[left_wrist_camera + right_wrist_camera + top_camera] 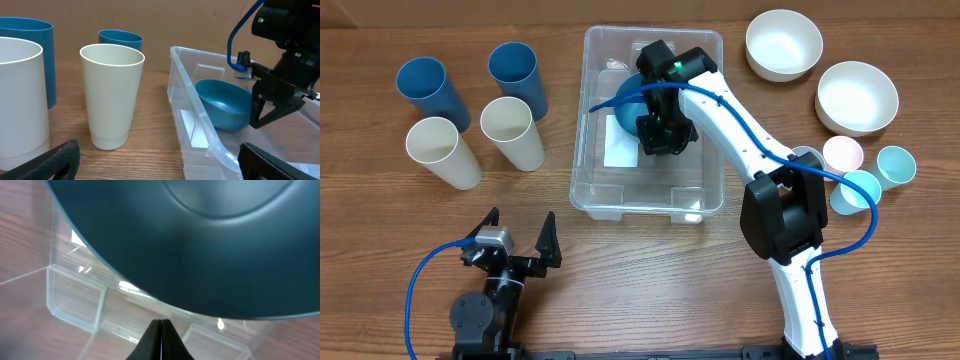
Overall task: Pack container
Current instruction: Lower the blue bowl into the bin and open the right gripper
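Blue bowl sits inside the clear container at mid-bench. Right claw is pinched together just beside the bowl, nothing visibly between its tips. Left claw gapes wide, idle. Next, probably: lift clear and fetch a white bowl.
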Robot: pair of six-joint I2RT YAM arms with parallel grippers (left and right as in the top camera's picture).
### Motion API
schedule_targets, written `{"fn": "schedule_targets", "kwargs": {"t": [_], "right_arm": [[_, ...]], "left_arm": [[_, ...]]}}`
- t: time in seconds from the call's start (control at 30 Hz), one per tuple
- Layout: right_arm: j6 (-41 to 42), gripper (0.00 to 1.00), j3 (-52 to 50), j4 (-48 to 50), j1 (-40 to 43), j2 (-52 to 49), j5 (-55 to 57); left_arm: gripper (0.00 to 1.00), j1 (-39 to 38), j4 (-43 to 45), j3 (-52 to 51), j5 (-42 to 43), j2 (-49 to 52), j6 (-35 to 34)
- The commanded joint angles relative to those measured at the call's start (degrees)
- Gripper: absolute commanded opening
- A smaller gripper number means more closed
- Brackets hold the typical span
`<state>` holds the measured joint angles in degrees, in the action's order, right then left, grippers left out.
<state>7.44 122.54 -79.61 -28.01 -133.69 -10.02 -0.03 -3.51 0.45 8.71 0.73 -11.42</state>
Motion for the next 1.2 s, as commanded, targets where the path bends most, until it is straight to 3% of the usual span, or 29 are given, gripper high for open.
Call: {"fn": "schedule_targets", "kwargs": {"t": [0.0,0.9,1.17], "right_arm": [[-0.39,0.04,-0.35,1.18,0.11,-0.04,2.01],[-0.42,0.04,-6.12,14.71,2.38,-0.04,5.55],[-0.81,0.04,2.01,4.55,2.36,-0.02,5.42]], "left_arm": [[1.00,-0.24,-0.13,-0.15,-0.33,-0.48,1.14],[1.00,-0.24,-0.13,-0.15,-0.33,-0.48,1.14],[1.00,-0.24,-0.13,-0.15,-0.31,-0.48,1.14]]}}
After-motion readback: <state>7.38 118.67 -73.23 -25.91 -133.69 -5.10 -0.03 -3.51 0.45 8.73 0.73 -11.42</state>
